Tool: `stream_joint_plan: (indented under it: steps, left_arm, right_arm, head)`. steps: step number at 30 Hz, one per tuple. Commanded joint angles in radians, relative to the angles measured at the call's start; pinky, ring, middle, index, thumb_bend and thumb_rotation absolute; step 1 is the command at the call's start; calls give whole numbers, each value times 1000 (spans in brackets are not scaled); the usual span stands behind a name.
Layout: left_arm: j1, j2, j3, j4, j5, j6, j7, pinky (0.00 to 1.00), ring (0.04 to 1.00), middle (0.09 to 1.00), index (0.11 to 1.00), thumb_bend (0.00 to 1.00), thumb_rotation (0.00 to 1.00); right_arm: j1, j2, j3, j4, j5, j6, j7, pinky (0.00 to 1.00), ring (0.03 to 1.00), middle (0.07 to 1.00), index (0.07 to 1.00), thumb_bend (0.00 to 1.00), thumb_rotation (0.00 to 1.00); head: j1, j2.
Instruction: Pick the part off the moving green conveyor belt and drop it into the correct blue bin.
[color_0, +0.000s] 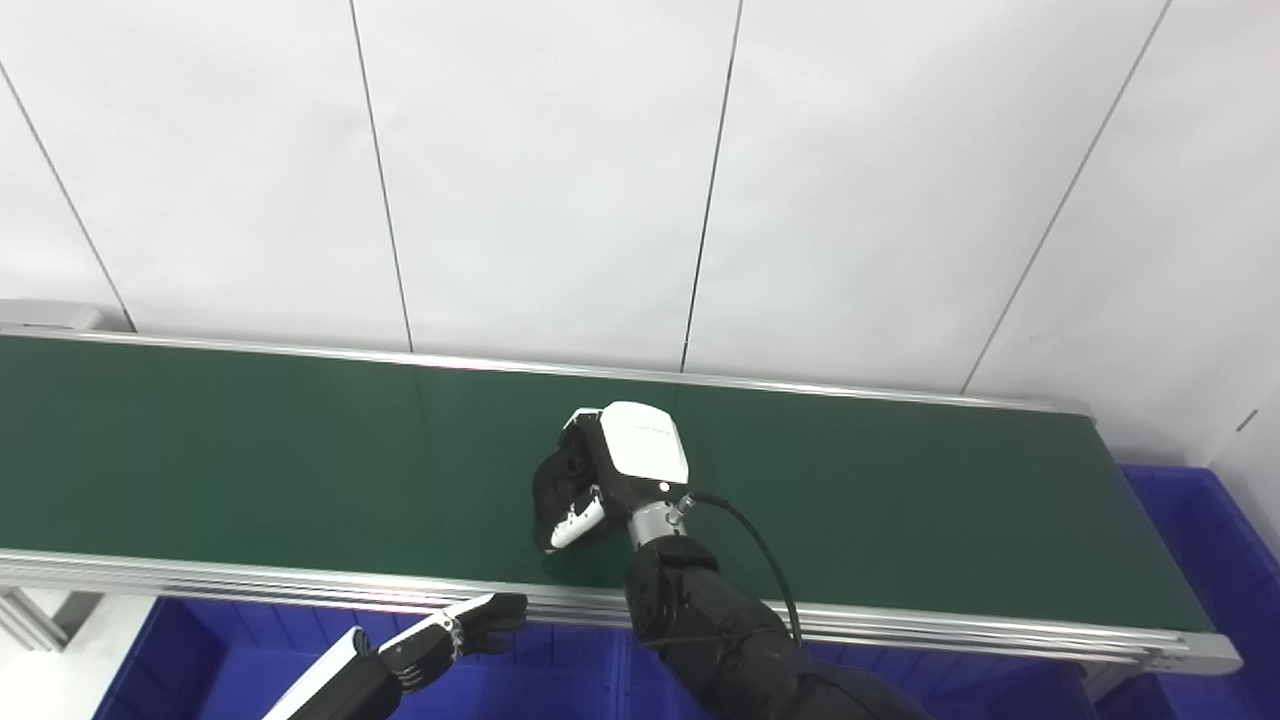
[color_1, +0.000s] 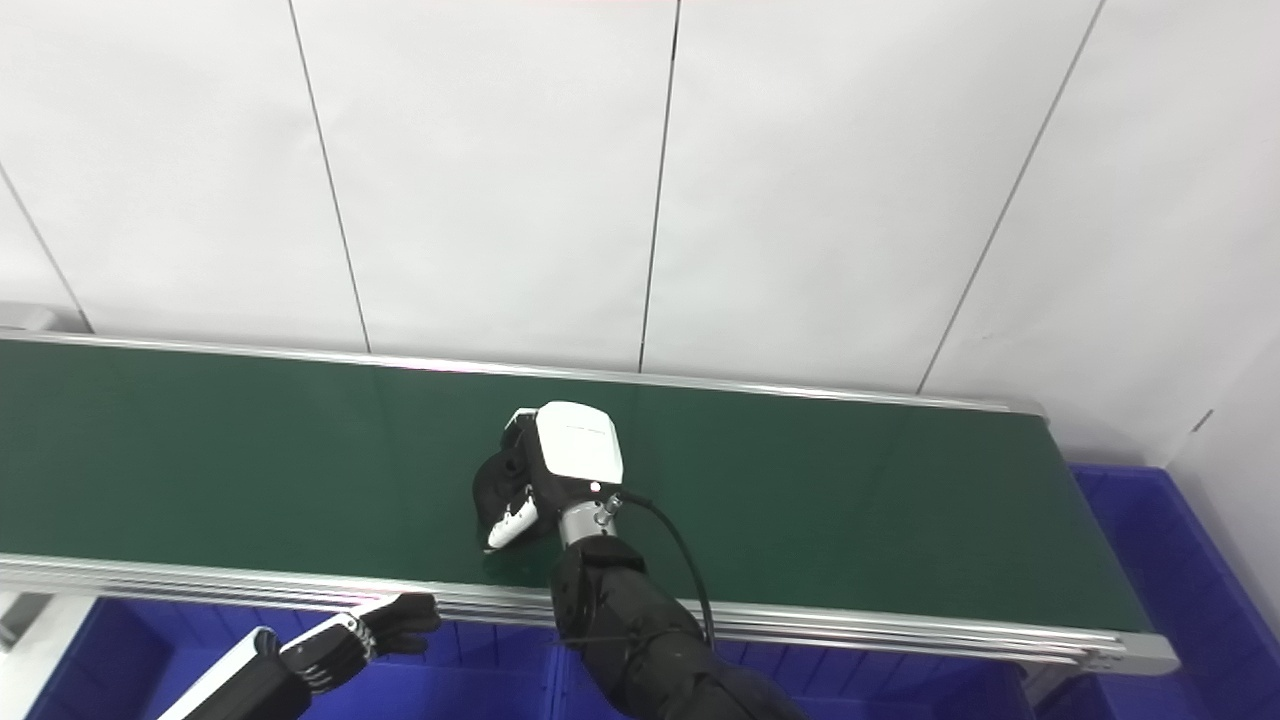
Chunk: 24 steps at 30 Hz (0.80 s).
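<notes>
Right robot hand (color_0: 600, 480) curled down on the green belt (color_0: 250, 450), over a dark part (color_0: 552, 478).
The part lies on the belt near its front rail, under the bent fingers; whether they really grip it I cannot tell. The left robot hand (color_0: 450, 635) waits below the rail, fingers stretched and holding nothing, above the blue bins (color_0: 1215, 540).

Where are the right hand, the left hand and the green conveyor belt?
right hand (color_0: 610, 478), left eye view, on the black palm below its white back cover.
left hand (color_1: 385, 622), right eye view, on its dark fingers.
green conveyor belt (color_0: 220, 450), left eye view, on bare belt surface.
</notes>
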<state>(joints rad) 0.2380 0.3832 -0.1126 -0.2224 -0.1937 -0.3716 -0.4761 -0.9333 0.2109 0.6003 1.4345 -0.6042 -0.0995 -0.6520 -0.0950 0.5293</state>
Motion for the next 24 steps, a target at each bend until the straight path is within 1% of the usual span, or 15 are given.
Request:
stream_joint_plan:
  steps: [1,4,7,8,9,14,18,21,23,24]
  left_arm:
    - [-28,6,0,4,-26,-5,-3,847,894,910,889,632,643]
    - [-53,0,-8,46,-15,-22,-10,857,903,921,898,640,661]
    - [-85,-16,-17,99,-9,-41,-14,859,906,923,896,638,661]
    - [-93,-19,-19,112,-7,-47,-15,862,908,924,897,633,662]
    - [-105,-27,-25,134,-6,-58,-18,863,909,924,898,631,662]
    - [-145,-57,-41,200,4,-86,-27,854,905,920,903,598,657]
    - [-173,-68,-45,235,14,-89,-31,858,907,923,906,593,661]
    - [-203,-71,-43,271,-7,-92,-56,868,914,931,917,557,651]
    - [-220,-72,-40,294,-18,-95,-69,874,917,933,918,551,649]
    - [-228,-73,-38,306,-21,-95,-73,877,919,935,919,548,647]
  right_arm:
    - [-17,6,-6,-7,0,-41,-12,382,485,518,513,499,0]
    - [-25,-9,-15,-16,4,-52,-27,380,480,512,516,500,0]
    - [-34,-34,-10,-30,-5,-66,-40,376,475,507,524,500,0]
    - [-35,-38,-9,-31,-7,-68,-41,375,475,508,525,499,0]
    - [-35,-51,-12,-41,-5,-81,-46,375,475,508,525,499,0]
    - [-27,-104,-23,-98,-11,-120,-84,380,481,518,510,500,0]
    - [-15,-146,-30,-183,-24,-119,-85,388,486,518,497,500,0]
    - [18,-187,-43,-312,-33,-104,-62,389,482,523,498,500,0]
    - [39,-206,-53,-386,-44,-85,-43,391,479,521,501,500,0]
    - [61,-222,-55,-451,-57,-67,-32,392,478,521,502,500,0]
  head:
    - [-8,-3]
    - [-28,-12]
    - [-60,-28]
    - [-60,-28]
    - [-75,-36]
    - [-90,-45]
    - [-104,-48]
    - [-120,-51]
    - [-129,-52]
    - [-137,-52]
